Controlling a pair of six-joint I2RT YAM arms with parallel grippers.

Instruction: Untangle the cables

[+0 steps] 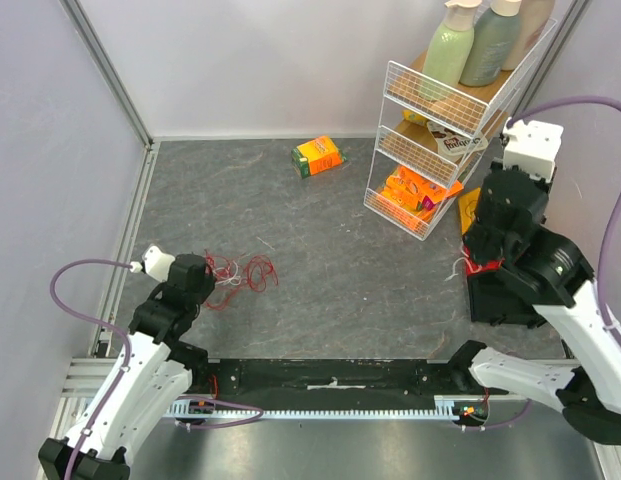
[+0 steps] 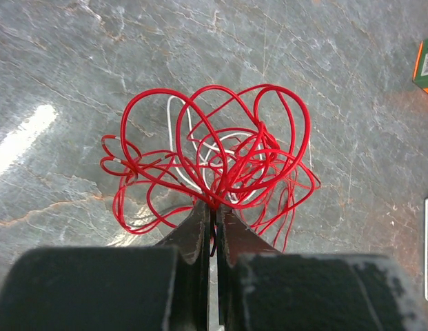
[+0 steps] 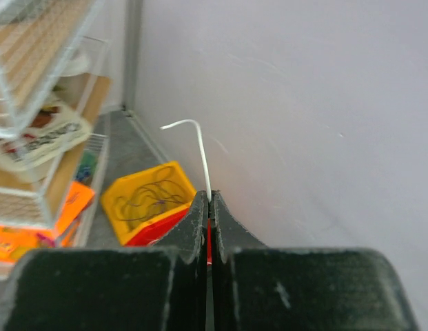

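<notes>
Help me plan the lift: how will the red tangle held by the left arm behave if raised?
Probably floppy: the red tangle is thin strands in loose loops, so it would likely sag below the left gripper, whose jaws are shut on it. Likely light for its spread. The white wire threads through its loops, so it may drag along.

Wire rack (image 1: 437, 140) far rt, bottles (image 1: 452, 45) on top, orange pkts (image 1: 410, 190) at bottom. Orange box (image 1: 318, 156) on table (image 1: 340, 300), left of rack. Yellow bin (image 3: 124, 187) beside rack.
</notes>
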